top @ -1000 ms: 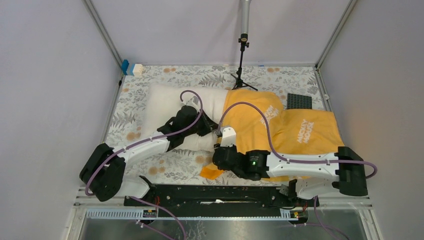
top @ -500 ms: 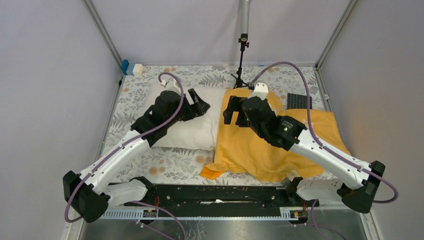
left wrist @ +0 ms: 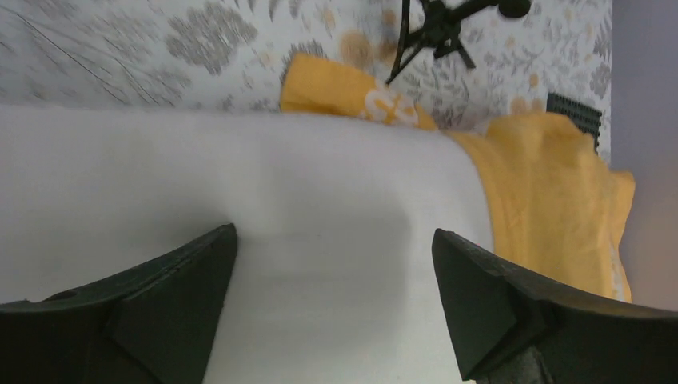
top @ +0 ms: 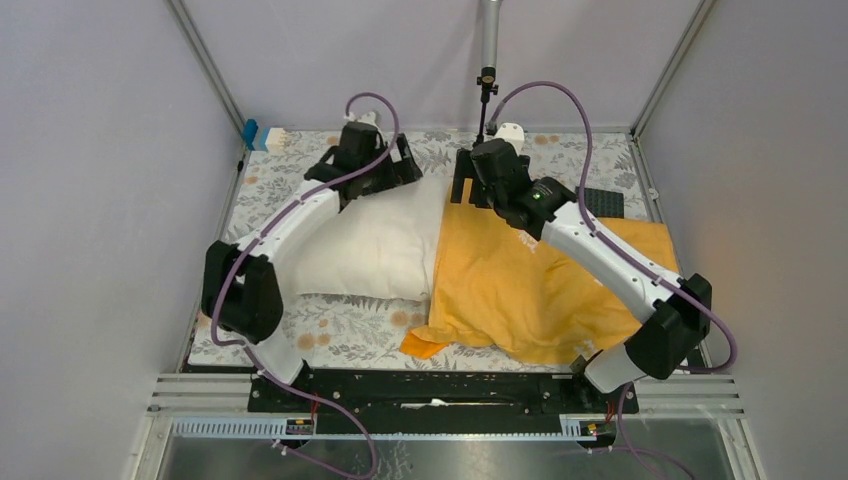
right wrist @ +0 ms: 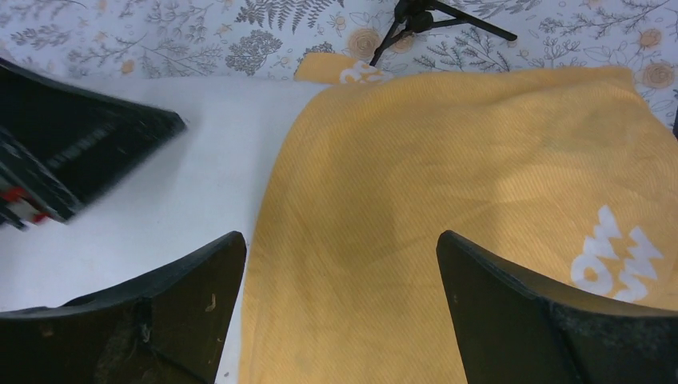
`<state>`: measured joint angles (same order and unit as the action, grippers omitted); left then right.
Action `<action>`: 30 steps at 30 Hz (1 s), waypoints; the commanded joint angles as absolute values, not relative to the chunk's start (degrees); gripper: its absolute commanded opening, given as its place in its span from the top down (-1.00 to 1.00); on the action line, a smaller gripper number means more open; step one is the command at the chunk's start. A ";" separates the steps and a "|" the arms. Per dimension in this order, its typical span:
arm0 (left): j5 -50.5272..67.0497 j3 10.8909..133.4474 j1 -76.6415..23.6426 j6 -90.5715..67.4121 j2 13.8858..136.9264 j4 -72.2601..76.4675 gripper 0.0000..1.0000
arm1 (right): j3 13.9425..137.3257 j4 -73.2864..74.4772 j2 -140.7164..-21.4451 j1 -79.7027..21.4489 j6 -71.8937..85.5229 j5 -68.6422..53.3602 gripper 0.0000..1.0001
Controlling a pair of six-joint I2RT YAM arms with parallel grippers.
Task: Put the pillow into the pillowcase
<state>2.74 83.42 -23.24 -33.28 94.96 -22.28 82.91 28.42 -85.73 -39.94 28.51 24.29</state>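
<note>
Orange-yellow pillowcase (top: 520, 290) is lying on the right of the floral tablecloth (top: 340, 325), its left edge overlapping the white pillow (top: 370, 245). Both arms are stretching far out: the left gripper (top: 392, 172) is hanging over the pillow's far edge and the right gripper (top: 462, 190) over the case's far corner, near a tripod (top: 484, 140). The left wrist view is showing spread fingers framing bare pillow. The right wrist view is showing fingers wide apart, straddling the case's edge on the pillow.
</note>
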 commanded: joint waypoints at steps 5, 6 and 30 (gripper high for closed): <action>9.15 59.60 -30.17 -42.52 94.47 -7.66 -0.23 | 88.67 28.25 -91.81 -39.47 23.46 23.37 -0.87; 9.25 55.21 -30.90 -44.46 93.77 -4.77 -0.06 | 89.24 28.59 -92.45 -39.50 23.28 23.19 -0.84; 4.37 30.66 -38.12 -55.54 89.14 14.94 1.00 | 96.35 45.28 -105.70 -44.43 22.48 38.05 -0.36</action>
